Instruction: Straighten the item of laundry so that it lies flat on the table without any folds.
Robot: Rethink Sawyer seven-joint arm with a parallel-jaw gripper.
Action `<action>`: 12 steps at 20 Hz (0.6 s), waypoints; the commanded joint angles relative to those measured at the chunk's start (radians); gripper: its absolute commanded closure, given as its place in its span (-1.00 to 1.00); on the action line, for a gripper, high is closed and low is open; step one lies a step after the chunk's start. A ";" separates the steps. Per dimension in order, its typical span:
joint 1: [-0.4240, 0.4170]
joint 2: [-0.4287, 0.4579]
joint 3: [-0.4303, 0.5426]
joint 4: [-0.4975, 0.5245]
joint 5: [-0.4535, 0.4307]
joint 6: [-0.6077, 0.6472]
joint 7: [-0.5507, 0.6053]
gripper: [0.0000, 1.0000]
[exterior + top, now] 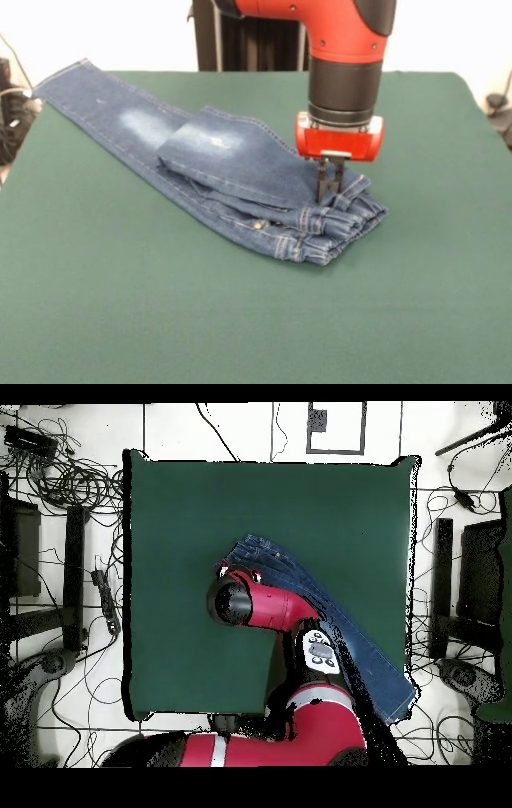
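The blue denim jeans [224,160] lie on the dark green table [160,320], left of centre in the front view. One leg stretches to the far left corner. The other leg is folded back over it, with a faded patch on top. The gathered waistband [340,228] is bunched at the near right end. My gripper [330,194] points straight down at the waistband end, its narrow fingers closed on the denim just behind the gathers. In the overhead view the arm [250,604] covers the gripper, and the jeans [345,619] run out to the table's lower right corner.
The black pedestal [248,40] stands behind the table's far edge. Cables and dark equipment [70,484] lie on the floor round the table. The folded jeans' leg end [60,80] reaches the table's edge.
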 commanded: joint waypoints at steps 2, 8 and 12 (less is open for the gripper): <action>0.041 0.055 0.055 -0.006 0.016 0.060 0.144 1.00; 0.044 0.030 0.038 -0.003 0.040 0.141 0.155 1.00; 0.052 0.005 0.009 -0.006 0.022 0.209 0.128 1.00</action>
